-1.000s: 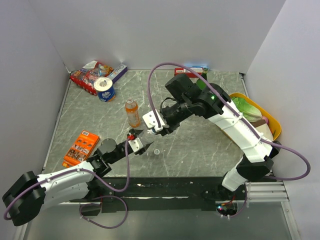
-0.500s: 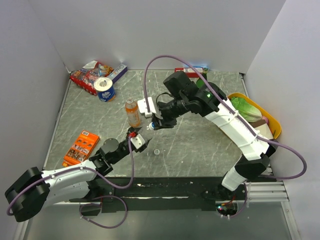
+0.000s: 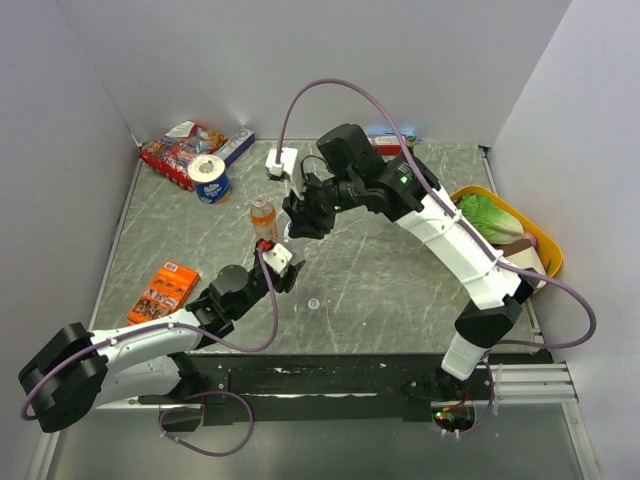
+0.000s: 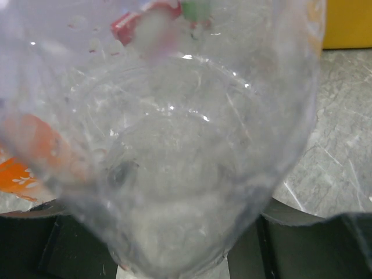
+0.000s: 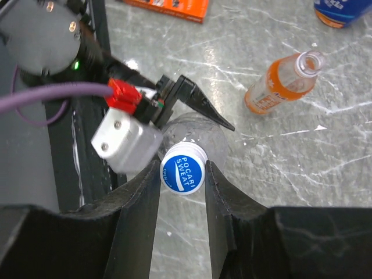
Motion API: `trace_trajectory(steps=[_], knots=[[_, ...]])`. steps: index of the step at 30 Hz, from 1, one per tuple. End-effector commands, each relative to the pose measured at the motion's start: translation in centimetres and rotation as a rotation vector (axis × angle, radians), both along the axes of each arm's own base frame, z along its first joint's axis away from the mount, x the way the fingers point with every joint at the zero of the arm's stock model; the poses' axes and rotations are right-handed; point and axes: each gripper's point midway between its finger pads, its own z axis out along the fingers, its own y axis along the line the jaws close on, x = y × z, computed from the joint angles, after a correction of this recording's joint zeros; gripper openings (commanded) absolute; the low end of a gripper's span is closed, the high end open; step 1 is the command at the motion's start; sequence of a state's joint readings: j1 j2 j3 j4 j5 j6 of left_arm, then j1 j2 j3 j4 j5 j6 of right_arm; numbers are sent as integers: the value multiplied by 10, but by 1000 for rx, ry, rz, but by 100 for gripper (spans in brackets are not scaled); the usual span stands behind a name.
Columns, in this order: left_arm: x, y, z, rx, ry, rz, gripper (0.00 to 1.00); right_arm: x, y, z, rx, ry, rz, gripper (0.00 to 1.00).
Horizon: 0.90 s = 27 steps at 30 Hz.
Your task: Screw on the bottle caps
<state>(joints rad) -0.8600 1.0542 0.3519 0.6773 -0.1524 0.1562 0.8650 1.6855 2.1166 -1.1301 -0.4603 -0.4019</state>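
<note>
My left gripper (image 3: pixel 279 262) is shut on a clear bottle (image 4: pixel 174 163) and holds it upright above the table; the bottle fills the left wrist view and shows between the fingers. My right gripper (image 5: pixel 182 177) is above it, shut on a blue cap (image 5: pixel 182 174) marked Pocari Sweat that sits on the clear bottle's (image 5: pixel 216 138) neck. In the top view the right gripper (image 3: pixel 293 228) hangs just over the left one. The orange drink bottle (image 3: pixel 264 221) stands uncapped close behind them and shows in the right wrist view (image 5: pixel 278 88). A tiny white cap (image 3: pixel 313 302) lies on the table.
A blue-and-white tape roll (image 3: pixel 209 178) and snack packs (image 3: pixel 178 148) are at the far left. An orange box (image 3: pixel 160 294) lies at the near left. A yellow bin (image 3: pixel 540 232) with greens stands at the right edge. Walls close in the table on three sides.
My right gripper has swung left and away with the blue cap to sit over the left gripper. My left gripper has moved away from the near edge, toward the orange bottle.
</note>
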Motion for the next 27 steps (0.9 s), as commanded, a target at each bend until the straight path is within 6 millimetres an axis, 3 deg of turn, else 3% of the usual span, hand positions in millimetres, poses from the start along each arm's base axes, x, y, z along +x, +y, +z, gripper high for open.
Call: trace_trajectory(steps=[1,6,10,11,13,14,18,22,27], knots=[[18,0,50,-194,0,97,1,-23,11,-8,-10,163,-12,23],[17,4,40,-180,24,113,1,-9,9,-16,-43,135,-71,23],[11,5,25,-150,64,98,1,-1,1,-9,-53,59,-90,29],[8,3,23,-144,68,77,1,-3,-1,1,-35,36,-78,42],[3,3,17,-134,79,56,1,-3,-9,14,-29,-32,-47,54],[0,2,13,-123,86,42,1,-4,-16,32,1,-85,-51,64],[-13,-2,0,-79,85,-42,1,-15,-35,71,86,-225,-20,84],[-28,-6,-4,-10,44,-150,1,-23,-52,81,88,-418,90,85],[-55,-11,-3,75,-33,-323,1,-25,-69,53,-25,-654,294,78]])
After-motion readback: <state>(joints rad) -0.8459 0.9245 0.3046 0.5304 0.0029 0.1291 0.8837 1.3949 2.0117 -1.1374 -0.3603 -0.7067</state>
